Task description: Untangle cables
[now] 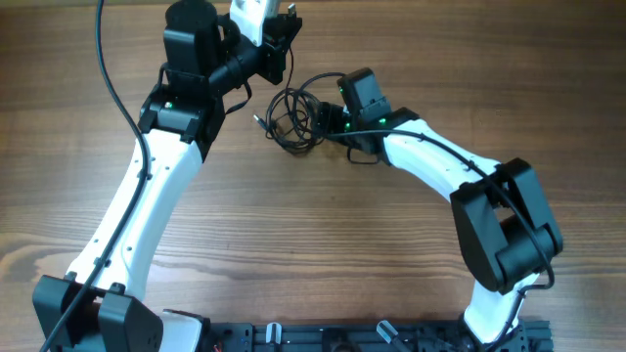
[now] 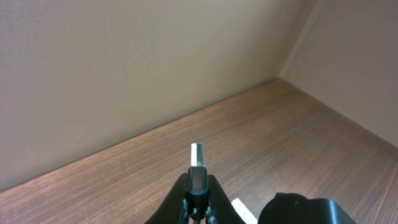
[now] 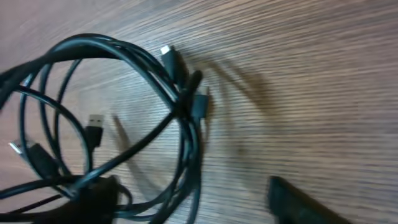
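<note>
Wood-grain tabletop (image 1: pixel 411 59) fills the scene, with 2 white-and-black arms (image 1: pixel 147 215) rising from its near edge. On the right side of the cables (image 1: pixel 293 122), the right gripper (image 1: pixel 323 117) sits low at the bundle with its jaws apart. Its wrist view shows 1 dark finger at the lower right and a blurred dark shape among the loops at the lower left. Strands run between them, none pinched as far as I can see.

The cables hang from the left gripper above the wood as 1 loose coil of thin black loops crossing one another. A USB plug (image 3: pixel 94 120) rests inside the ring and other plug ends (image 3: pixel 166 51) poke out at its rim.

Beyond the cables, the left gripper (image 2: pixel 198 177) is pressed together on the plug end of 1 cable and aimed at the back wall (image 2: pixel 124 62). A small pale tip (image 2: pixel 197 149) shows above its fingers; it is the metal end of the USB plug.

Judging by the crossings, nothing is separated yet, so nearly all the untangling remains, beginning with drawing 1 strand free.
</note>
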Action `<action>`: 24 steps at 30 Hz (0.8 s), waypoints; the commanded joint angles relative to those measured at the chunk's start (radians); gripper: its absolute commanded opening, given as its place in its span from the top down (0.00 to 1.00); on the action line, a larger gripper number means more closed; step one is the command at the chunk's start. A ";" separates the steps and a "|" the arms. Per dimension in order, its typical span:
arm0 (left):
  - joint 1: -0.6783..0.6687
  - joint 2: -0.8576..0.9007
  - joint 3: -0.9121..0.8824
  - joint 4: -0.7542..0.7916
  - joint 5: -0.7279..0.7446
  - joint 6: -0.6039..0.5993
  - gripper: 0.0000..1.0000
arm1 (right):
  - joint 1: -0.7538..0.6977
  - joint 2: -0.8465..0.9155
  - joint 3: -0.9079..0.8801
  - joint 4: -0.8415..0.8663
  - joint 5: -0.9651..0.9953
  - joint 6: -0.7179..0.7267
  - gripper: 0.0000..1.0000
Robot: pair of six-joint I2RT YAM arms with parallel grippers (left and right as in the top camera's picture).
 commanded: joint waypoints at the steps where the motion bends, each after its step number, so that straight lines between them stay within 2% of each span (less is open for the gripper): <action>1: -0.002 -0.022 0.026 0.005 0.023 -0.010 0.92 | 0.010 0.011 -0.006 0.005 0.013 0.042 0.52; 2: -0.002 -0.022 0.026 0.003 0.023 -0.010 0.92 | 0.010 0.011 -0.006 0.003 0.014 0.041 0.79; 3: -0.002 -0.022 0.026 0.000 0.023 -0.010 0.92 | 0.010 0.011 -0.006 0.000 0.013 0.041 0.96; 12: -0.001 -0.022 0.026 -0.009 0.023 -0.002 0.92 | 0.010 0.010 -0.006 -0.056 0.004 0.034 0.95; 14: -0.001 -0.022 0.026 -0.009 0.023 -0.002 0.92 | 0.010 0.010 -0.006 -0.050 -0.006 0.034 0.57; 18: -0.001 -0.022 0.026 -0.015 0.023 -0.002 0.92 | 0.010 0.010 -0.006 0.002 -0.005 0.035 0.31; 19: -0.001 -0.022 0.026 -0.018 0.023 -0.002 0.92 | 0.008 0.010 -0.006 0.008 -0.005 0.035 0.27; 24: -0.001 -0.022 0.026 -0.023 0.023 -0.002 0.92 | 0.004 0.010 -0.006 0.009 -0.006 0.035 0.25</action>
